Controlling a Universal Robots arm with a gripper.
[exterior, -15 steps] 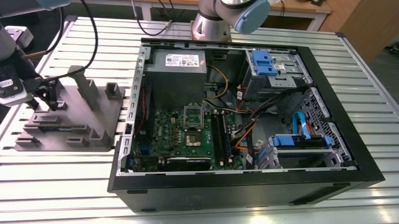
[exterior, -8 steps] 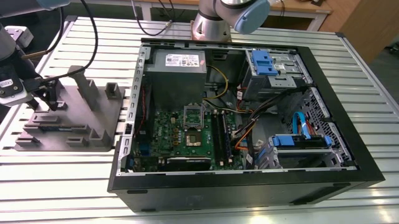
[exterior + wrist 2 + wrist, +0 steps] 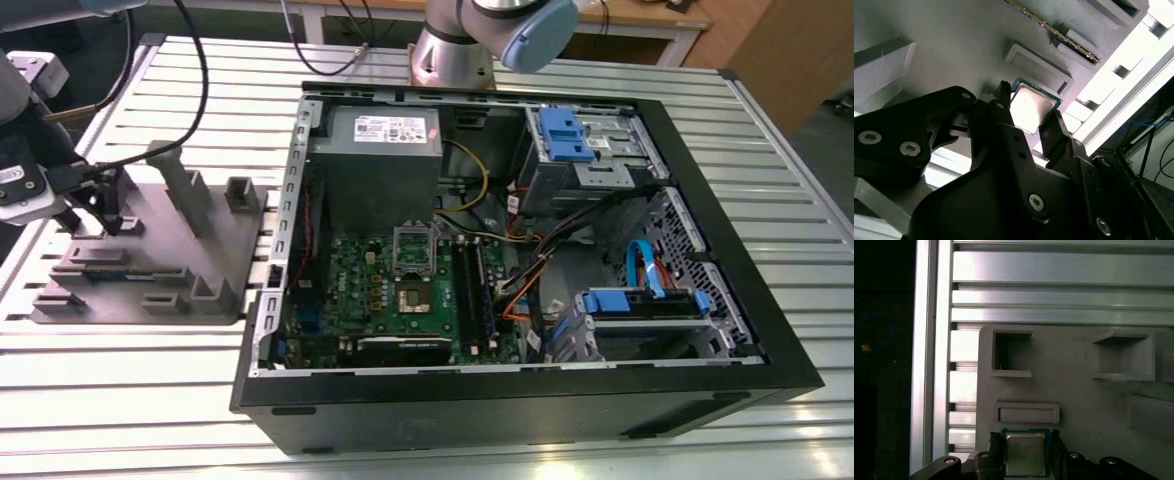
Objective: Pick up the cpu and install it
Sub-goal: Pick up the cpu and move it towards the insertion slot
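My black fingers (image 3: 1014, 145) are the closest thing, and my hand (image 3: 1030, 114) is closed on the cpu (image 3: 1033, 106), with one finger pressed to each of two opposite sides. The cpu is flat, silver top up, at the surface of the gray holder (image 3: 1079, 405), just beside a low rectangular frame (image 3: 1028, 413) of it. I cannot tell if it is lifted. The holder stands on the slatted tabletop (image 3: 134, 390) at the exterior view's left, beside the open computer case (image 3: 534, 410), where the motherboard (image 3: 354, 290) lies
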